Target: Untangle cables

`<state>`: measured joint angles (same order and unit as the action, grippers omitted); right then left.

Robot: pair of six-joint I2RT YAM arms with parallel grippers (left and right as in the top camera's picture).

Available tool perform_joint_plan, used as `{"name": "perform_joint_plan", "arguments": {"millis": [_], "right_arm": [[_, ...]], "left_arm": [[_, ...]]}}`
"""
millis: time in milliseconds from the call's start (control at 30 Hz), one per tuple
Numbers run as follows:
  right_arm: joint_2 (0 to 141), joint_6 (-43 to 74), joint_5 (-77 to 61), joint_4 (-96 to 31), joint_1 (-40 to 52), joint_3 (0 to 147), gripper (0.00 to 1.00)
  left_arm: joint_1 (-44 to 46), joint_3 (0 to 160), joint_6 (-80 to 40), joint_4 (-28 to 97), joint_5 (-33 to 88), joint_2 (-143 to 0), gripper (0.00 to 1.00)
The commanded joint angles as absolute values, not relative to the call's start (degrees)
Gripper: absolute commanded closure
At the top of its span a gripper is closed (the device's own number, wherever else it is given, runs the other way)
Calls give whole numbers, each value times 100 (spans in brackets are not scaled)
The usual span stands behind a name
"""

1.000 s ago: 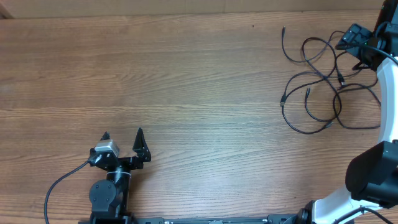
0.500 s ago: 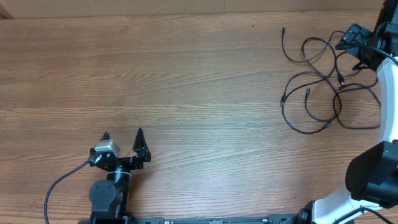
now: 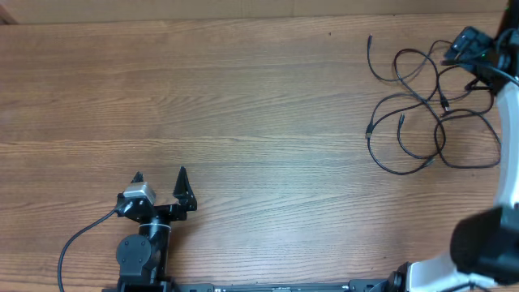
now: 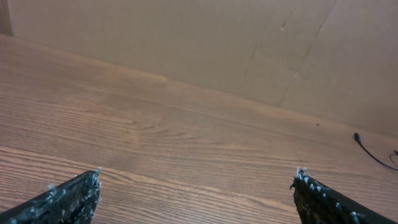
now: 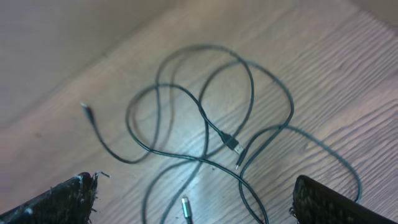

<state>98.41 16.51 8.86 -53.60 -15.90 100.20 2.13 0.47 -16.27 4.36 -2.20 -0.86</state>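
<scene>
Overhead: wooden bench [image 3: 243,97]. The left gripper [image 3: 159,173] is on the near side towards the left, with jaws spread wide and holding nothing. The cables [image 3: 422,105] are thin black cords in loose, crossing loops at the far right. The right gripper [image 3: 459,66] is at their far-right edge. Left wrist: fingers [image 4: 71,196] wide apart over bare wood, with one cord end at the right edge. Right wrist: jaws open and empty. The cables lie flat on the bench ahead, with silvery plug tips [image 5: 231,144] among the loops.
</scene>
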Motion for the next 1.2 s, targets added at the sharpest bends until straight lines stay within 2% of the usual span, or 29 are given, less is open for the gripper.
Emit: {"name": "perform_joint_plan", "arguments": {"millis": [0,433,600,900,1167], "right_arm": [[9013,1671,888,-5347,-1544,10121,0],[6777,1673,888,-5376,-1542,10121,0],[6016,1610,913,-5892,-1356,10121,0],[5347,1636,926,-6274,-784,10121,0],[4858,1640,364,-6447,-644,9933,0]], "left_arm": [[185,27,-1520,432,-189,-25,0],[185,27,-1520,432,-189,-25,1],[185,27,-1520,432,-189,-25,0],[185,27,-1520,429,-189,-25,0],[185,27,-1520,432,-189,-25,0]]}}
